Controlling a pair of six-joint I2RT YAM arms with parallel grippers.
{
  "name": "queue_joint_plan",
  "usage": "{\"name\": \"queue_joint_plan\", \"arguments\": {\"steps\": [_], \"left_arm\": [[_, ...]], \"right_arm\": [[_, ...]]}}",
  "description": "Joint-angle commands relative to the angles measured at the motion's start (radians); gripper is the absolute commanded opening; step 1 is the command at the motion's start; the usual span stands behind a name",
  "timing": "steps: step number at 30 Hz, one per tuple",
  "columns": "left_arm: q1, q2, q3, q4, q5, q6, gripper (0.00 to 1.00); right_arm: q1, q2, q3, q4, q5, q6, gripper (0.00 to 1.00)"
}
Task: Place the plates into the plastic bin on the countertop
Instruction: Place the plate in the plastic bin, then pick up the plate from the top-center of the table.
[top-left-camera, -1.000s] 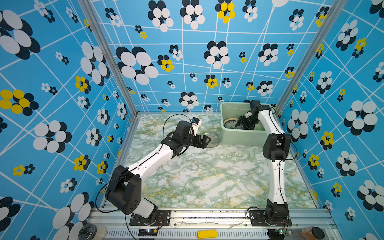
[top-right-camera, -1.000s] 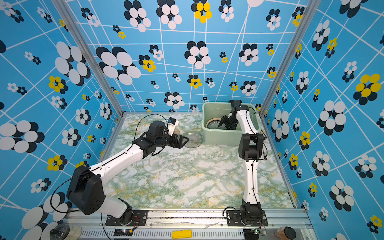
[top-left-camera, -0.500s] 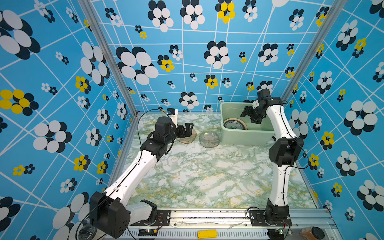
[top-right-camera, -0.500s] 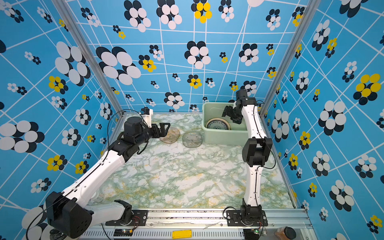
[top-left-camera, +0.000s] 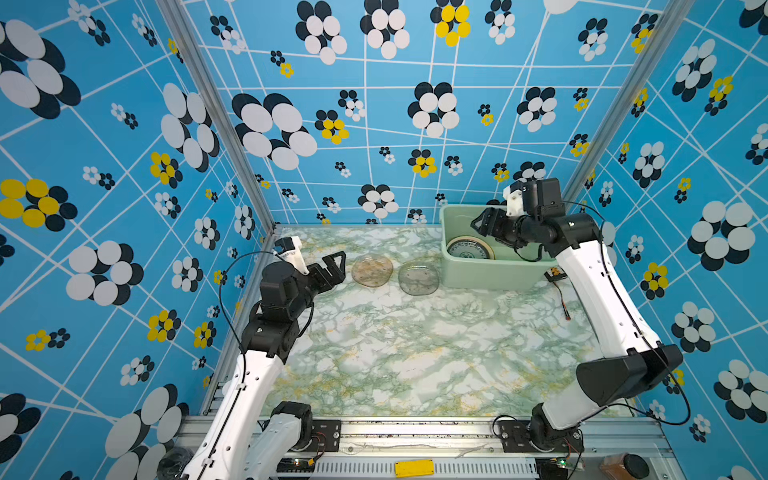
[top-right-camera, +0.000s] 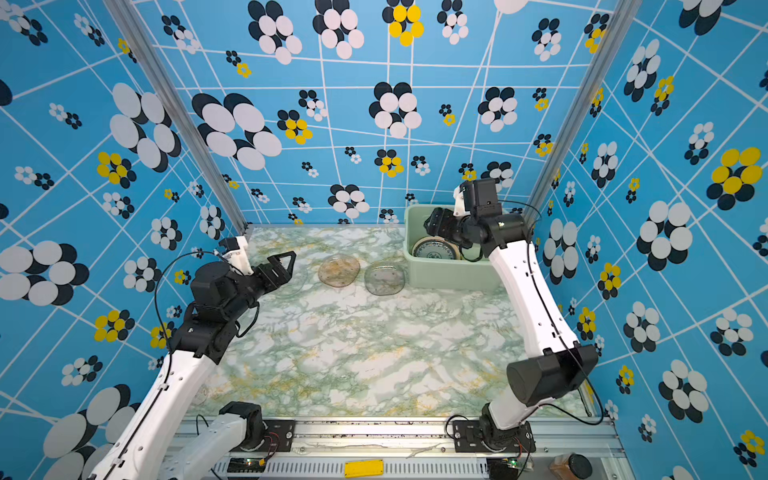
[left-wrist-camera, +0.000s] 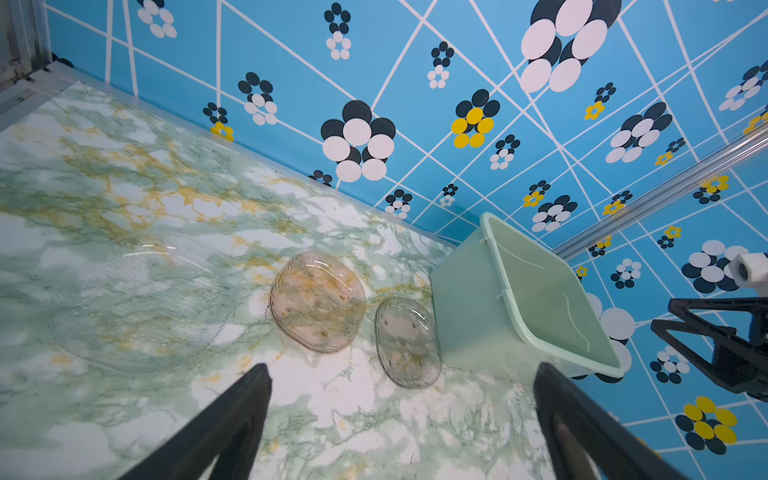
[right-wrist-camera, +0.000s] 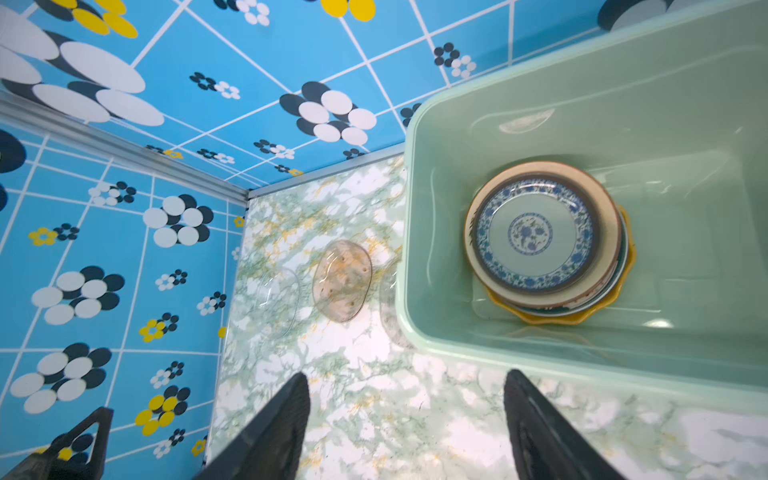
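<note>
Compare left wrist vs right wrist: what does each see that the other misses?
Left wrist only: the translucent grey glass plate whole, beside the pale mint-green plastic bin; the bin's floor is hidden. Right wrist only: the plate stack inside the bin, blue-white patterned plate on top, yellow scalloped plate lowest visible. Both: the translucent amber glass plate, a faint clear glass plate, the marble-veined countertop.
</note>
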Motion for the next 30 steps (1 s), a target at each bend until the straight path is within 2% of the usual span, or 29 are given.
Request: {"name": "queue_joint_plan", "arguments": {"steps": [1,6,11,15,17,19,23,30], "left_arm": [[0.016,-0.059,0.005,-0.157,-0.002,-0.051,0.99],[0.034,-0.115,-0.011,-0.334,-0.046,-0.124,0.95],[0.034,-0.155,-0.051,-0.381,-0.05,-0.206,0.95],[0.032,-0.12,-0.045,-0.358,0.009,-0.2,0.95],[0.027,-0.066,-0.005,-0.381,0.051,-0.161,1.0],[0.011,-0.006,0.042,-0.416,0.076,-0.096,0.99],[-0.034,0.01,0.056,-0.402,0.067,-0.02,0.99],[-0.05,-0.017,-0.006,-0.413,0.071,-0.02,0.99]], "right_arm": [[0.081,-0.104,-0.221,0.156,0.042,0.156,0.74],[0.252,-0.221,-0.455,0.245,0.193,0.335,0.71],[0.411,-0.263,-0.632,0.238,0.4,0.674,0.7],[0.497,-0.256,-0.827,0.419,0.458,0.967,0.71],[0.516,-0.23,-0.919,0.562,0.449,1.122,0.7],[0.543,-0.184,-0.981,0.681,0.473,1.277,0.69],[0.573,-0.066,-0.941,0.777,0.529,1.37,0.69],[0.574,0.147,-0.86,0.976,0.578,1.515,0.67]]}}
